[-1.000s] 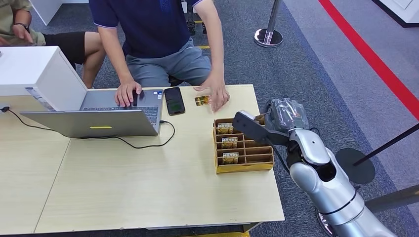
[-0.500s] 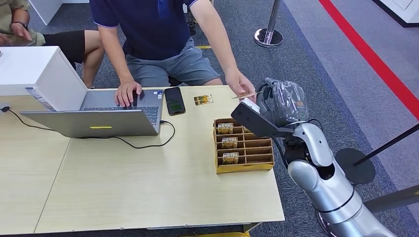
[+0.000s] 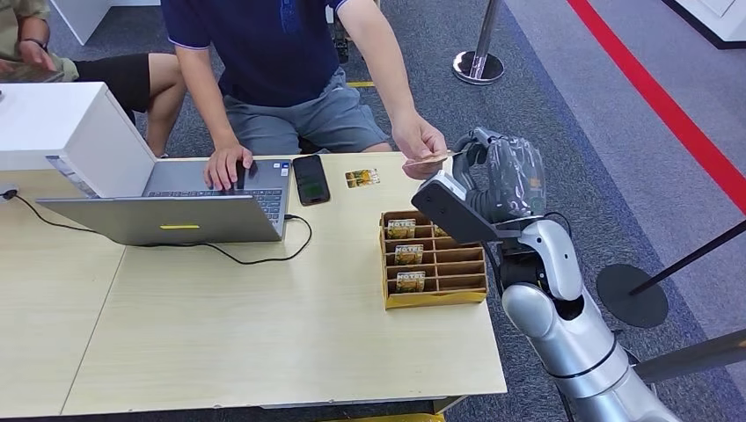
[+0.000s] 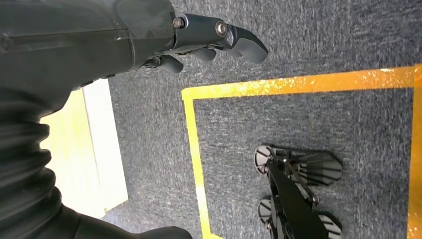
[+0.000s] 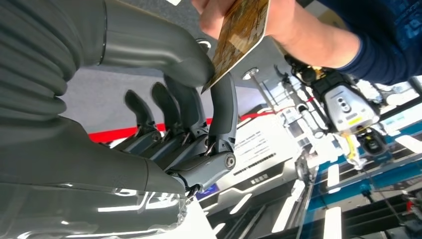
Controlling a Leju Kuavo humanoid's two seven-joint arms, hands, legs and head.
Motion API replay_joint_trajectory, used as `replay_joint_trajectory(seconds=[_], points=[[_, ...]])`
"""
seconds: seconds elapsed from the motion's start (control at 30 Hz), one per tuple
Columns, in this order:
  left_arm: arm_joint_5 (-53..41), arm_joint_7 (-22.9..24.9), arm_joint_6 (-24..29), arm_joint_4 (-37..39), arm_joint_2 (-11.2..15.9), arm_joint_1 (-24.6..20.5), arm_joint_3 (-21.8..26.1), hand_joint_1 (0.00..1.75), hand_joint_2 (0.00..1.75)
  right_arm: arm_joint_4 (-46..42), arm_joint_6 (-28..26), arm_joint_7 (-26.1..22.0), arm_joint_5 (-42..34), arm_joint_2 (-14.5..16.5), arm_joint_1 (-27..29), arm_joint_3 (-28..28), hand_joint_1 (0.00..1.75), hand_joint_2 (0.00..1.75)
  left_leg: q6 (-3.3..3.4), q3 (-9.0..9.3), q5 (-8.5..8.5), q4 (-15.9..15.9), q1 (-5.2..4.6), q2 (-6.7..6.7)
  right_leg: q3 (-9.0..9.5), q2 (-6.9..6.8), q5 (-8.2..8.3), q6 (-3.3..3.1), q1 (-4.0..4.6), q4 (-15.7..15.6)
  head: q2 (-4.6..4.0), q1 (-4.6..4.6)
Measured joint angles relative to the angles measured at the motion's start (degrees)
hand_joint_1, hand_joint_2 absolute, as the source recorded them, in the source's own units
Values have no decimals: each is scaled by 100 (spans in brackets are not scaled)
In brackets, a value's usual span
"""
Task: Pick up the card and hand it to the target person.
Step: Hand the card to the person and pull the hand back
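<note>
Gold card [image 5: 241, 32] pinched in right hand [image 3: 493, 180]; person's hand [image 3: 420, 141] apparently gripping it too.

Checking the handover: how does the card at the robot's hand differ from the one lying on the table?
The held card is raised off the table, pinched by the right hand and gripped by a person's hand. The table card lies flat, untouched, beside the phone. Both look yellowish.

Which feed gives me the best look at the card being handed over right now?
Right wrist view: the card is close and large, pinched by the right hand and the person's hand. In the head view it is a thin sliver.
</note>
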Motion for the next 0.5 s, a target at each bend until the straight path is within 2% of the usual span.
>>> replay_joint_trajectory(seconds=[0.03,0.1,0.23,0.4,0.5], points=[[0,-6,0,0,3,-1,0,0,175,-4,1,0,0,-2,3,-2,80,175,1,0,-1,2,-1,-2,0,-3,-2,1,-1,2,0,0],[-8,-26,2,6,9,-4,-5,0,175,-18,6,-1,2,-6,14,-9,71,175,1,0,-1,1,-1,-2,1,-2,-1,1,-1,1,0,0],[17,-38,35,18,26,-5,29,0,0,-54,29,-11,35,-16,22,-12,0,175,0,-2,1,1,0,-3,-1,-2,1,0,0,0,0,0],[-5,-36,72,17,41,-8,13,0,0,-111,5,-25,30,-11,67,-87,0,175,0,-3,0,3,0,-4,-2,-4,-1,1,0,3,0,0],[-22,-32,113,19,41,-8,-2,0,0,-135,-222,-277,-531,16,163,-305,0,175,1,-3,-1,3,0,-7,-1,-7,-2,1,0,2,0,0]])
